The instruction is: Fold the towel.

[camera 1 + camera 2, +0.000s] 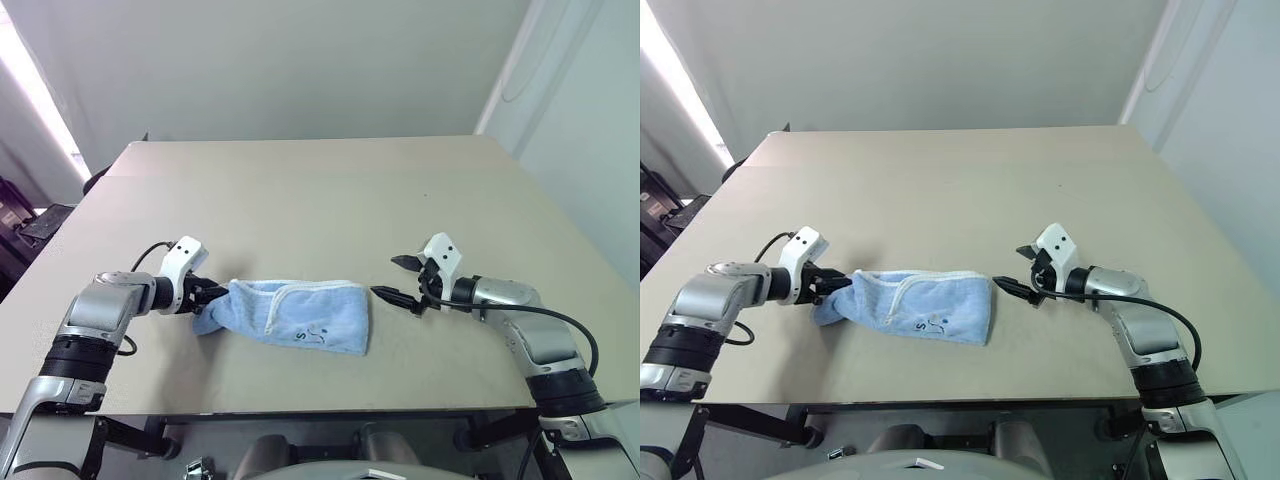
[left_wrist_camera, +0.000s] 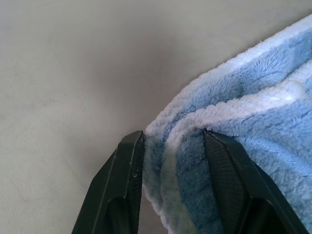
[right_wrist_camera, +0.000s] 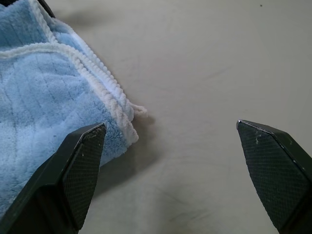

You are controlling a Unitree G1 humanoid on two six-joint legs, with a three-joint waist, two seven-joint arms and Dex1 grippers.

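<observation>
The towel (image 1: 300, 312) is a light-blue terry cloth with white piped edging, lying folded into a long band near the table's front edge, a small dark mark (image 1: 312, 335) on its top layer. Its left end is bunched and tapers toward my left gripper (image 1: 215, 295). In the left wrist view the towel's layered edge (image 2: 253, 97) sits loosely between the parted fingers (image 2: 124, 185), not squeezed. My right gripper (image 1: 388, 278) stands wide open just off the towel's right end, apart from it. The right wrist view shows the towel's corner (image 3: 44, 87) beside one finger.
The beige table (image 1: 320, 190) stretches bare behind the towel, its front edge close below the cloth. A grey wall stands behind the table. Dark equipment (image 1: 30, 225) sits off the table's left side.
</observation>
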